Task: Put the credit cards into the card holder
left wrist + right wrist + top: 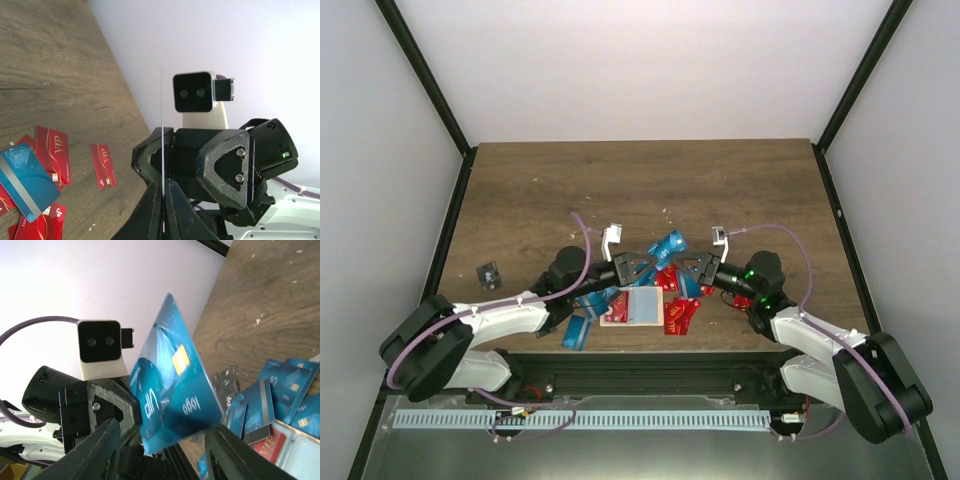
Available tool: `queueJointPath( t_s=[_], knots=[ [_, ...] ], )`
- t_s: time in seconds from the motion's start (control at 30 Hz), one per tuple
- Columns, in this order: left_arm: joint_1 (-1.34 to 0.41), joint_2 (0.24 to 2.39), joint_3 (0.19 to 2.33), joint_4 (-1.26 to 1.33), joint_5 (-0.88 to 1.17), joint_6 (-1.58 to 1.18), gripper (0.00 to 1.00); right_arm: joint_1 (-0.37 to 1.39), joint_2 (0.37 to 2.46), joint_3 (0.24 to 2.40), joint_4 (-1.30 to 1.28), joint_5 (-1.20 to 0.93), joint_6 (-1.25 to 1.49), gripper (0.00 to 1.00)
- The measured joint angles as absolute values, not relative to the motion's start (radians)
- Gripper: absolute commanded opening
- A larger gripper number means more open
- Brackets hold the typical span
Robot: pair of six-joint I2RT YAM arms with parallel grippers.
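Right wrist: midair handover step. Blue card clamped in left gripper; right gripper jaws apart either side. Next: right clamps, left releases, carry to card holder.

Tabletop is dark brown wood grain with a few pale specks scattered around the middle. Plain white walls on three sides, black frame posts running up the corners, and a pale slotted strip below the near edge.
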State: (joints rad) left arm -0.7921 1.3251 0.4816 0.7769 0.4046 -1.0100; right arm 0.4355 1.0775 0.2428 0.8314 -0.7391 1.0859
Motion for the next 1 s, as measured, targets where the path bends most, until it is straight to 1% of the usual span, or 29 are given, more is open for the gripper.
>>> queueJointPath(
  t_s=[0.07, 0.2, 0.3, 0.37, 0.4, 0.43, 0.53, 0.57, 0.67, 0.8, 1.0],
  knots=[
    [-0.797, 1.329, 0.482, 0.787, 0.405, -1.017, 0.04, 0.435, 1.098, 0.26, 0.852, -0.741, 1.093, 0.36],
    [-0.803, 1.34, 0.482, 0.808, 0.404, -1.023, 0.04, 0.436, 1.122, 0.281, 0.876, -0.746, 1.104, 0.15],
    [-0.805, 1.345, 0.482, 0.83, 0.403, -1.029, 0.04, 0.437, 1.137, 0.289, 0.883, -0.752, 1.106, 0.02],
    [-0.806, 1.351, 0.48, 0.833, 0.398, -1.033, 0.05, 0.436, 1.139, 0.292, 0.886, -0.756, 1.109, 0.01],
    [-0.805, 1.354, 0.478, 0.835, 0.395, -1.036, 0.08, 0.435, 1.138, 0.296, 0.886, -0.758, 1.109, 0.01],
    [-0.805, 1.355, 0.476, 0.839, 0.393, -1.036, 0.14, 0.435, 1.138, 0.297, 0.881, -0.757, 1.105, 0.01],
    [-0.806, 1.349, 0.465, 0.817, 0.394, -1.011, 0.38, 0.437, 1.128, 0.3, 0.857, -0.762, 1.081, 0.01],
    [-0.808, 1.336, 0.457, 0.785, 0.393, -1.005, 0.45, 0.438, 1.118, 0.305, 0.832, -0.762, 1.065, 0.01],
    [-0.812, 1.262, 0.434, 0.681, 0.383, -0.942, 0.56, 0.438, 1.079, 0.32, 0.745, -0.77, 1.006, 0.01],
    [-0.812, 1.08, 0.429, 0.464, 0.336, -0.84, 0.6, 0.438, 1.024, 0.321, 0.648, -0.817, 0.924, 0.01],
    [-0.812, 0.797, 0.43, 0.198, 0.323, -0.717, 0.6, 0.439, 1.013, 0.321, 0.596, -0.991, 0.841, 0.01]
  ],
)
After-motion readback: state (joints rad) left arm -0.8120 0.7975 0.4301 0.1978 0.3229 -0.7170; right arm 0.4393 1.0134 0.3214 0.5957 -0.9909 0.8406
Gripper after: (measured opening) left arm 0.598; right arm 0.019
